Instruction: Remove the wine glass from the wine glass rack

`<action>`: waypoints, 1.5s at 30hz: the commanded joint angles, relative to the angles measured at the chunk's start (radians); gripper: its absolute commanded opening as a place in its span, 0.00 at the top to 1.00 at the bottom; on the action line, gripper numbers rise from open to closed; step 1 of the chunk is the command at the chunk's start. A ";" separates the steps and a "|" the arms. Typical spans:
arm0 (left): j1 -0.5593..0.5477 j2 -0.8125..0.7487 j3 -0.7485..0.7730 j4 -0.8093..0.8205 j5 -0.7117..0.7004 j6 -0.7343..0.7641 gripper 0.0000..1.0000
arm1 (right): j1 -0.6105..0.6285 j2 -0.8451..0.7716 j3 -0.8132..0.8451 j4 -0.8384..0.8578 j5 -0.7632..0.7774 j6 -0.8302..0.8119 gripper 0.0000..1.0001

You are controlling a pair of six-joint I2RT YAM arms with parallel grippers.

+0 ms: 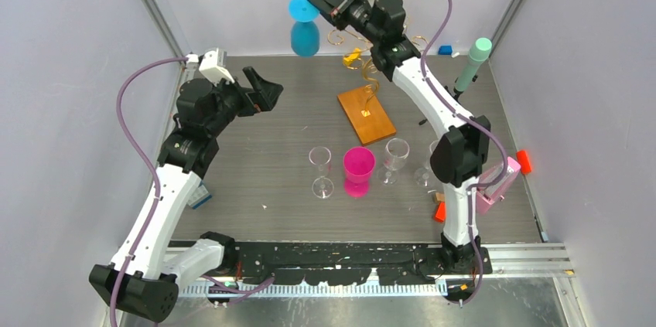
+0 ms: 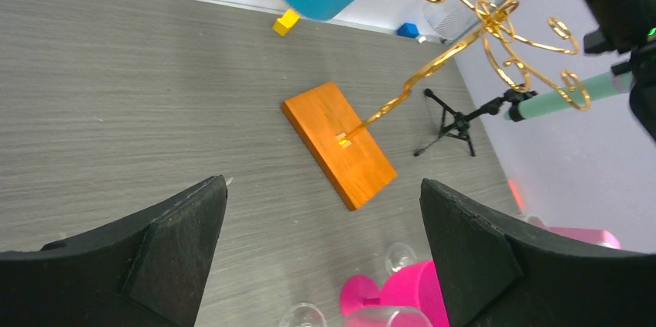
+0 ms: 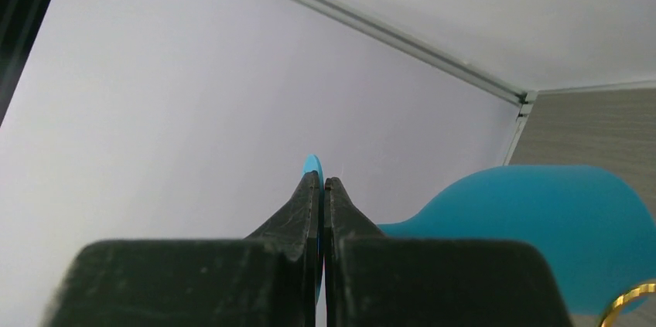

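The wine glass rack is a gold wire stand [image 1: 370, 72] on an orange-brown wooden base [image 1: 365, 114] at the back centre. It also shows in the left wrist view [image 2: 339, 144]. A blue wine glass [image 1: 305, 35] hangs bowl down in the air, just left of the rack's scroll arms [image 2: 495, 25]. My right gripper [image 1: 313, 1] is shut on the glass's foot disc [image 3: 313, 165], high near the back wall. The bowl [image 3: 534, 226] shows beside the fingers. My left gripper [image 1: 263, 91] is open and empty above the table, left of the rack.
A pink glass [image 1: 358, 168] and three clear glasses [image 1: 320, 171] [image 1: 395, 158] [image 1: 425, 172] stand near the front centre. A black tripod with a mint-green cylinder [image 1: 472, 64] stands at the back right. Small coloured blocks [image 1: 524, 161] and a pink item [image 1: 495, 184] lie on the right.
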 commanded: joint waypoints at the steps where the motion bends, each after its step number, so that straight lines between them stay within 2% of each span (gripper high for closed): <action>1: 0.016 0.005 0.085 -0.031 0.115 -0.088 0.02 | 0.029 -0.266 -0.248 0.176 0.057 0.051 1.00; 4: 0.017 -0.021 0.090 -0.009 0.185 -0.147 0.02 | 0.041 -0.442 -0.400 0.207 0.098 0.054 1.00; 12: 0.017 -0.067 0.053 0.105 0.322 -0.312 0.02 | 0.048 -0.692 -0.730 0.282 0.129 0.222 1.00; 20: 0.017 -0.068 -0.040 0.398 0.461 -0.579 0.02 | 0.055 -0.826 -0.924 0.372 0.148 0.443 1.00; 27: 0.017 -0.024 -0.087 0.601 0.543 -0.792 0.01 | 0.081 -0.868 -1.006 0.472 0.146 0.588 1.00; 31: 0.017 -0.030 -0.099 0.585 0.522 -0.788 0.03 | 0.082 -0.869 -1.030 0.548 0.145 0.629 1.00; 39: 0.016 -0.101 -0.087 0.407 0.399 -0.658 0.02 | 0.082 -0.932 -1.044 0.492 0.182 0.554 1.00; 42: 0.017 -0.097 -0.087 0.425 0.402 -0.671 0.02 | 0.086 -0.936 -1.041 0.493 0.180 0.559 1.00; 45: 0.017 -0.074 -0.089 0.510 0.463 -0.748 0.03 | 0.094 -0.931 -1.045 0.509 0.173 0.580 1.00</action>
